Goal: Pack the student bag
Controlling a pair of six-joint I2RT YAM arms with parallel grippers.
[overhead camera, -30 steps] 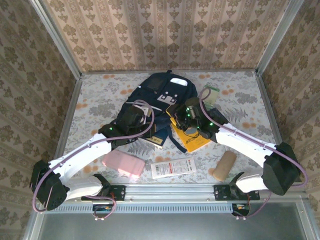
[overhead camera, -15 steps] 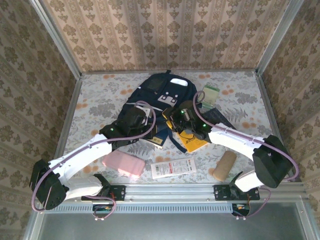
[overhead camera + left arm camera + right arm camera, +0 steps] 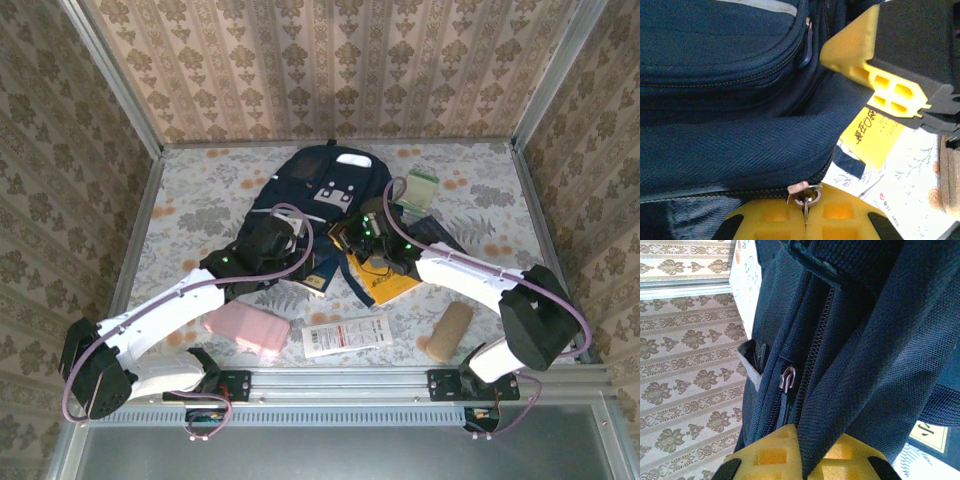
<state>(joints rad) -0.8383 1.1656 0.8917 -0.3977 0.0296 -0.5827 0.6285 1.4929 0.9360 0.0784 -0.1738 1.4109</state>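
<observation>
The student bag (image 3: 325, 185), a navy backpack with white patches, lies in the middle of the table, its near end between both arms. My left gripper (image 3: 297, 252) is shut on a small metal zipper pull (image 3: 805, 194) at the bag's near edge; the yellow fingertips (image 3: 775, 220) meet around it. My right gripper (image 3: 346, 232) is shut on a fold of the bag's navy fabric (image 3: 880, 340), which runs down between its yellow fingertips (image 3: 770, 455). Another zipper pull (image 3: 787, 377) hangs just above them. One right finger (image 3: 875, 65) shows in the left wrist view.
A navy booklet with a yellow label (image 3: 385, 282) lies beside the left gripper. Along the front lie a pink case (image 3: 247, 327), a white packet (image 3: 347, 334) and a tan cylinder (image 3: 449, 331). A green and white item (image 3: 420, 187) sits right of the bag.
The right gripper moved down a little at the bag's edge and shut on its fabric. The left gripper stayed shut in place.
</observation>
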